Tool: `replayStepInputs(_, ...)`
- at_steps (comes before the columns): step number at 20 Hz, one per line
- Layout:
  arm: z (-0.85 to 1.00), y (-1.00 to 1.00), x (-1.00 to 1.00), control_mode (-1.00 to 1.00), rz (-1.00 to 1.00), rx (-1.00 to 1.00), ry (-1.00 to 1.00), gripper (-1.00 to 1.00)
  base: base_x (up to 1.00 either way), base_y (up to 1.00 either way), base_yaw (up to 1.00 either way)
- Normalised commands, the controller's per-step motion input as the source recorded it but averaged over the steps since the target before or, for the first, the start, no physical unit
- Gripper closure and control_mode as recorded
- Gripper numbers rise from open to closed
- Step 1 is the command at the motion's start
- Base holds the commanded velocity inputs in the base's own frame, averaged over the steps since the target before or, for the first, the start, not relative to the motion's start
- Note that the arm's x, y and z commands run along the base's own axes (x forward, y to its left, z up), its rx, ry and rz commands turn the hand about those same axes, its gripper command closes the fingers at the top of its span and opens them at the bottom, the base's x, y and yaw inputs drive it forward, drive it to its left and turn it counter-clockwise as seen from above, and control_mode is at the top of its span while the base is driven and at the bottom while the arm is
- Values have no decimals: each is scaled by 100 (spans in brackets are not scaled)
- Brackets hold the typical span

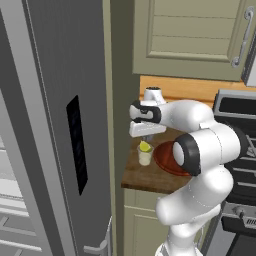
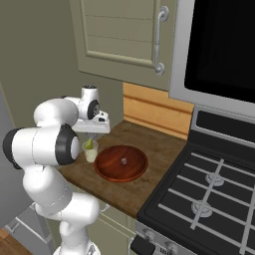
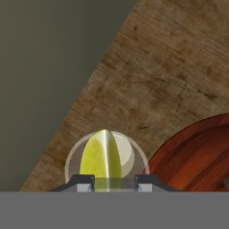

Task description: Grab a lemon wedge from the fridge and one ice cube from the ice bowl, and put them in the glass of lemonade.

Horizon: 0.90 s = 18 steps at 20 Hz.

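Observation:
My gripper (image 1: 145,137) hangs straight over the glass of lemonade (image 1: 145,157), open above the lemon wedge (image 1: 144,146), which rests in the glass. In the hand view the yellow-green lemon wedge (image 3: 102,161) sits between the two dark fingertips (image 3: 81,181), with the glass's pale rim (image 3: 134,154) ringed around it. Just right of the glass stands the reddish-brown ice bowl (image 2: 121,163), a small ice cube (image 2: 123,160) at its middle. The fridge (image 1: 60,125) stands at the left with its grey door swung open beside the counter.
A narrow wooden counter (image 2: 149,144) carries the glass and the bowl. A black stove (image 2: 209,194) adjoins it on the right, under a dark microwave (image 2: 224,45). Beige wall cabinets (image 1: 195,35) hang above. A wood backsplash (image 2: 154,112) runs behind.

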Motion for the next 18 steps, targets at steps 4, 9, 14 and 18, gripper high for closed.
replayStepInputs(4, 0, 0, 0, -100, 0, 0, 0, 100, 0, 0, 0)
replayStepInputs(9, 0, -5, 0, -100, 0, 0, 0, 100, 0, 0, 0)
replayStepInputs(14, 0, -2, 0, -100, 0, 0, 0, 100, 0, 0, 0)
replayStepInputs(18, 0, 0, 0, -100, 0, 0, 0, 100, 0, 0, 0)
